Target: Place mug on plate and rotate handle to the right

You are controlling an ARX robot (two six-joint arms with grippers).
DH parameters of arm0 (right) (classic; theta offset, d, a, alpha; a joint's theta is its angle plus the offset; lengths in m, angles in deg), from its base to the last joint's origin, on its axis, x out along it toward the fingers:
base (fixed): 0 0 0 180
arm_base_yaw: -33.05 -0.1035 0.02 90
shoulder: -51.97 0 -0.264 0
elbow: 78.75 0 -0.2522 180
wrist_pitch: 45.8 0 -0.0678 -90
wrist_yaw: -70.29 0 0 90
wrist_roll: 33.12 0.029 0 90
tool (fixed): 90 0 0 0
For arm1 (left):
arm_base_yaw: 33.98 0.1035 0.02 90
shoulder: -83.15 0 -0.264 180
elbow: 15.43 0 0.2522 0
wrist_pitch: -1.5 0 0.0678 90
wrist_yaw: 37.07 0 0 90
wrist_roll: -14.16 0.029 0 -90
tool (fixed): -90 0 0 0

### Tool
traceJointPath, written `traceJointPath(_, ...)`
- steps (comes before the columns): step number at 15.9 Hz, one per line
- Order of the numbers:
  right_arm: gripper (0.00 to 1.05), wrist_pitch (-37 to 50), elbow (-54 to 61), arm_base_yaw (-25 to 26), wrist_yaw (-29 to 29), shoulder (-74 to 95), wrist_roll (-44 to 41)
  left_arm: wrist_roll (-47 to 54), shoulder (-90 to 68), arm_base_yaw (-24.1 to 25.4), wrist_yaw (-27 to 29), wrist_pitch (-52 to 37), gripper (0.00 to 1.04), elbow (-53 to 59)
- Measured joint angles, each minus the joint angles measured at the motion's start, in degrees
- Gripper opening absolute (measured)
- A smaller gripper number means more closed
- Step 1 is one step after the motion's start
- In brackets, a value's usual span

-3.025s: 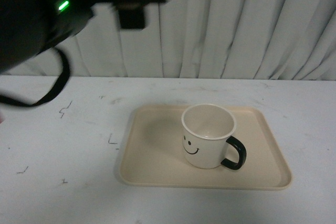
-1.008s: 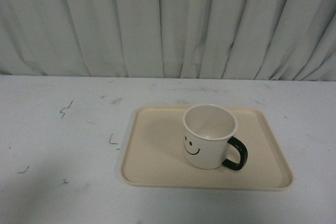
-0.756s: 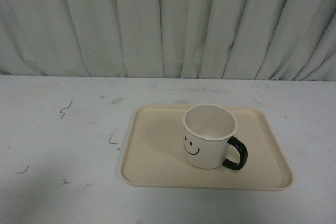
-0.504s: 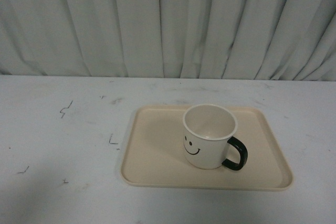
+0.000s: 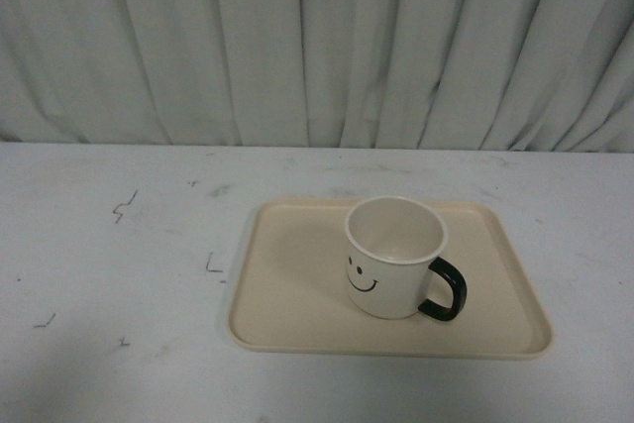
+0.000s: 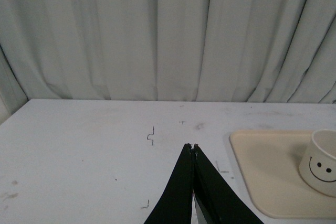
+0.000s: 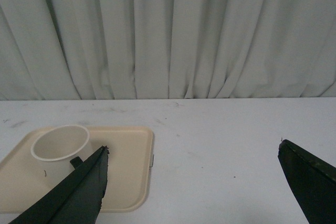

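Standing upright on the beige plate (image 5: 287, 284), right of its centre: smiley-face mug (image 5: 394, 257). Dark handle (image 5: 446, 289) points right, slightly toward the front camera. Left gripper (image 6: 195, 147) over the white table (image 5: 119, 264), jaws pressed together, holding nothing. Right gripper (image 7: 192, 146) spread wide, empty, apart from the mug.

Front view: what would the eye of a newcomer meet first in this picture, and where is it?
The cream-white round mug with a black smiley face stands upright near the middle of the large flat beige plastic tray, on the white table. Its dark green-black loop handle points to the right. Behind hangs a pale pleated curtain; no arm shows in this view.
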Motion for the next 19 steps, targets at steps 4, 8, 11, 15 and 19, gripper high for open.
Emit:
traceJointPath(4,0.98,-0.04,0.00,0.00,0.02,0.02,-0.02,0.00,0.00,0.00,0.02,0.15,0.28,0.02)
traceJointPath(8,0.98,16.15,-4.24,0.15,-2.45,20.09,-1.14,0.00,0.00,0.00,0.02,0.11,0.66,0.02)
traceJointPath(11,0.98,16.72,-18.43,-0.50,-3.26,46.45,-3.39,0.04,0.00,0.00,0.02,0.11,1.00,0.02)
traceJointPath(15,0.98,9.33,-33.29,-6.91,-2.38,67.65,-4.85,0.13,0.00,0.00,0.02,0.11,0.98,0.02)
traceJointPath(19,0.98,-4.98,-59.74,-15.61,-1.49,94.79,-0.22,0.17,0.00,0.00,0.02,0.11,0.98,0.02)
